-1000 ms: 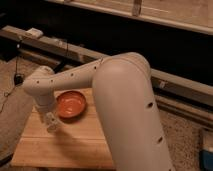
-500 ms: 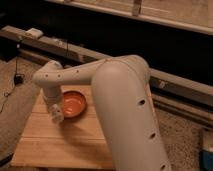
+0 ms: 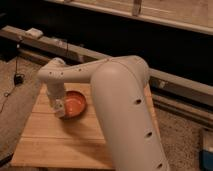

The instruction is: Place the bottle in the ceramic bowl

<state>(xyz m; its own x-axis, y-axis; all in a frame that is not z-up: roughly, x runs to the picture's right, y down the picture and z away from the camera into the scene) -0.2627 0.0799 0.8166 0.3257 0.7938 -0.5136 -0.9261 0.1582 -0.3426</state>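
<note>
The orange-red ceramic bowl [image 3: 77,102] sits on the far left part of a wooden table [image 3: 60,145]. My gripper [image 3: 58,107] hangs from the white arm at the bowl's left rim, pointing down. It is shut on the small white bottle [image 3: 59,112], whose lower end shows just over the rim's left edge. The arm's forearm crosses above the bowl.
My thick white upper arm [image 3: 125,110] fills the foreground and covers the table's right side. A raised ledge [image 3: 100,55] runs behind the table, with a small white box [image 3: 34,33] on it. A black cable [image 3: 15,80] lies on the floor at left.
The gripper with the bottle has moved right and away from the table's left edge, from beside the bowl to its left rim.
</note>
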